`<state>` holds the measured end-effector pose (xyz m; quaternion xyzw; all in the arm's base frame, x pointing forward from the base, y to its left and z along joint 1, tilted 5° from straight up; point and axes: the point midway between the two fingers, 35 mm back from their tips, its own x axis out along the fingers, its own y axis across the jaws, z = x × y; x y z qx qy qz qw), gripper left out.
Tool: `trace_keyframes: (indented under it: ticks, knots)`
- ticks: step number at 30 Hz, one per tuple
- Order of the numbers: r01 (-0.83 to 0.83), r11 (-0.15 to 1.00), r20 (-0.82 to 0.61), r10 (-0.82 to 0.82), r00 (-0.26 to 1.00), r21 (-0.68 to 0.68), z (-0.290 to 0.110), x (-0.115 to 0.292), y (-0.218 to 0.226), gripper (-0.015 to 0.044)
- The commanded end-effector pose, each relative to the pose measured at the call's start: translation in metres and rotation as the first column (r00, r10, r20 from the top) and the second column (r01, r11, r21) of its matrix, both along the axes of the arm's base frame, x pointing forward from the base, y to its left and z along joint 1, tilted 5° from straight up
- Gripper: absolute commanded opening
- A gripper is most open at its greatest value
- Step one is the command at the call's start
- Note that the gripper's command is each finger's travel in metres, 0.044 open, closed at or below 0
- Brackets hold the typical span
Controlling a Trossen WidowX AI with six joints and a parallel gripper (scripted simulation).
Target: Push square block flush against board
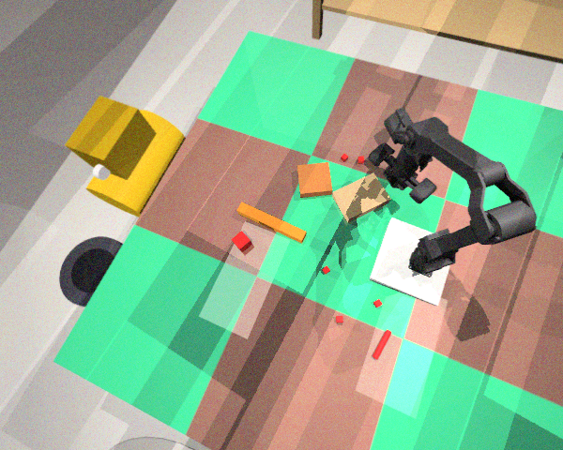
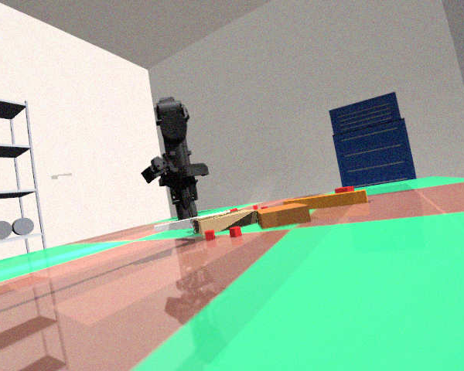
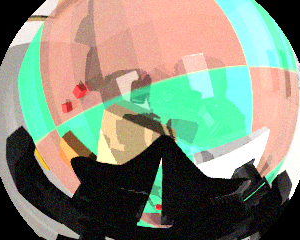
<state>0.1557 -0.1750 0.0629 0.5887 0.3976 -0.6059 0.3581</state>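
The square orange block (image 1: 313, 179) (image 2: 283, 216) (image 3: 68, 154) lies flat on the mat. The tan board (image 1: 350, 202) (image 2: 218, 223) (image 3: 112, 142) lies flat beside it, turned at an angle. Their nearest corners are very close in the top view, and I cannot tell whether those corners touch. Their facing sides are not parallel, and a wedge of green shows between them. My gripper (image 1: 396, 182) (image 3: 164, 140) is shut and empty, above the board's end away from the block. The fingers hide part of the board in the wrist view.
A long orange bar (image 1: 271, 222) (image 2: 332, 200) and a larger red cube (image 1: 241, 240) lie left of the board. Two small red cubes (image 1: 344, 157) (image 1: 360, 159) lie behind the block and board. A white slab (image 1: 392, 251) is under the arm's base. A red rod (image 1: 382, 344) lies in front.
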Motion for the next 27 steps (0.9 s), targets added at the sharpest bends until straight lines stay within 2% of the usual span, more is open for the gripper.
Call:
trace_keyframes:
  ticks: [1,3,8,12,14,27]
  knots:
    - [0.114,0.993,-0.003,-0.114,0.994,-0.013,0.001,-0.008,-0.003,0.0]
    - [0.178,0.984,-0.005,-0.178,0.984,-0.016,0.0,-0.012,-0.004,0.0]
    - [0.181,0.983,-0.005,-0.181,0.983,-0.016,-0.002,-0.012,-0.004,0.0]
    - [0.241,0.97,-0.007,-0.241,0.97,-0.019,-0.046,-0.018,-0.004,0.0]
    - [0.253,0.967,-0.007,-0.253,0.967,-0.019,-0.055,-0.02,-0.003,0.0]
    - [0.253,0.967,-0.006,-0.253,0.967,-0.018,-0.055,-0.009,0.006,0.0]
